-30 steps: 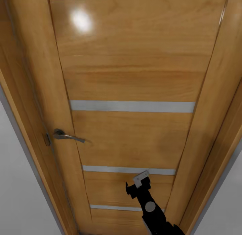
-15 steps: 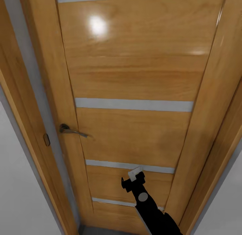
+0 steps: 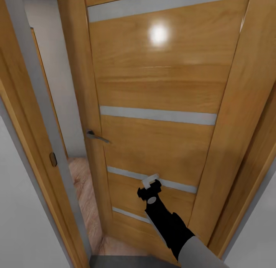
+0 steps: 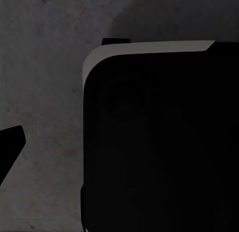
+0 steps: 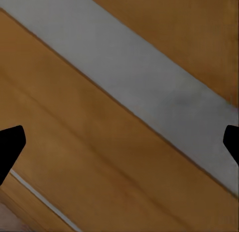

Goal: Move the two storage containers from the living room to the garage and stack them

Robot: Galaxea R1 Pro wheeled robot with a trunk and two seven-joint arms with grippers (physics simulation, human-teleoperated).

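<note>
Right end effector pressed against the lower part of the orange wooden door, at or just beside the second grey inlay strip from the bottom, its pale tip touching or nearly touching the panel; in the right wrist view, two dark fingertips set wide apart at either edge with a grey strip and wood grain between them, so fingers spread and gripping nothing. Black right forearm reaching up from low in the head view. Left end effector hanging over dark grey speckled concrete floor beside a black, pale-edged part of the robot; one fingertip in sight, so open or closed cannot be told. Outward from the contact point: door swung partly inward, lever handle on its free edge to the left, door frame further left with a strike plate, and through the gap a strip of light wood-plank floor and a white wall. Storage containers nowhere among these things; judged to lie beyond the opening, so ahead and to the left of the pushing arm. Likely step: widening the gap enough to drive through, right arm being the one placed for it.
</note>
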